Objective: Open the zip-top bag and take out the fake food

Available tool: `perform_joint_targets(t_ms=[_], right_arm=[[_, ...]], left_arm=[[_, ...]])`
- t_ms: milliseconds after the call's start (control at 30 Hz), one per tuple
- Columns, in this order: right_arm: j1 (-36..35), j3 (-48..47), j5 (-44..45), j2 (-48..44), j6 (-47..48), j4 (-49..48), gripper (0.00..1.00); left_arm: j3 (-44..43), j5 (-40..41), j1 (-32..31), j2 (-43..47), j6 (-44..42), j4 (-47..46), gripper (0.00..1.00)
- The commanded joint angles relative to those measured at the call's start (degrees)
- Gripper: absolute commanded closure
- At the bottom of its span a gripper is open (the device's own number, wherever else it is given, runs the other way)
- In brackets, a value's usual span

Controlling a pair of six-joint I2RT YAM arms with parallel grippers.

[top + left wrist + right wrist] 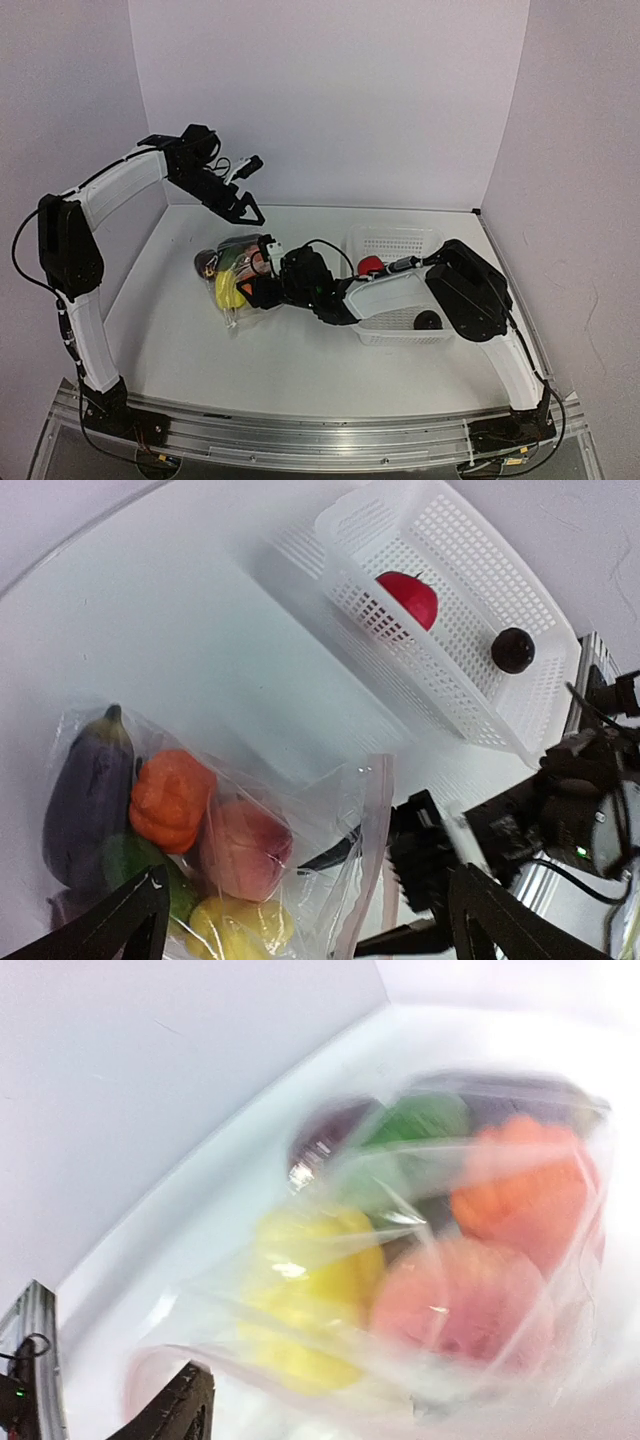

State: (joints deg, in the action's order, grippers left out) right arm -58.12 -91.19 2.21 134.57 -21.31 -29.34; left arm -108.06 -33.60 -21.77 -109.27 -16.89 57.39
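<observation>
The zip-top bag [230,292] lies just beside the right gripper [258,291].

White mesh basket [400,240] upright at three o'clock on the white table [170,350]. Pale walls [330,100] at nine, twelve and three. Aluminium rail [300,432] along six o'clock.

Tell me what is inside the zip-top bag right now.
Inside the zip-top bag: a purple eggplant, an orange piece, a peach, a yellow piece and a green piece. Anything beneath these is hidden by them and the crinkled plastic.
</observation>
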Motion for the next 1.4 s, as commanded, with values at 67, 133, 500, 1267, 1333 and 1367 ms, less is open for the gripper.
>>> perform_joint_targets(t_ms=[67,133,500,1267,1333,1367], right_arm=[[0.95,-2.01,1.57,3.64,0.60,10.20,0.40],[0.91,-1.76,1.20,3.42,1.44,10.53,0.39],[0.40,-4.85,-10.58,2.74,5.40,9.27,0.34],[-0.60,-9.21,-9.20,6.21,8.40,19.15,0.35],[-0.52,-8.55,-8.86,4.73,9.30,19.15,0.44],[-0.52,-8.01,-8.93,3.60,9.96,19.15,0.51]], left_arm=[[0.37,4.35,11.25,-2.19,-3.52,-5.20,0.31],[-0.51,6.38,12.86,-5.67,-2.96,-7.04,0.32],[2.46,9.27,13.80,-17.59,-1.67,-15.99,0.25],[32.75,6.72,13.78,4.24,13.60,-21.95,0.62],[33.72,6.90,13.78,4.36,13.47,-22.37,0.71],[34.05,7.17,13.78,4.50,13.36,-22.49,0.77]])
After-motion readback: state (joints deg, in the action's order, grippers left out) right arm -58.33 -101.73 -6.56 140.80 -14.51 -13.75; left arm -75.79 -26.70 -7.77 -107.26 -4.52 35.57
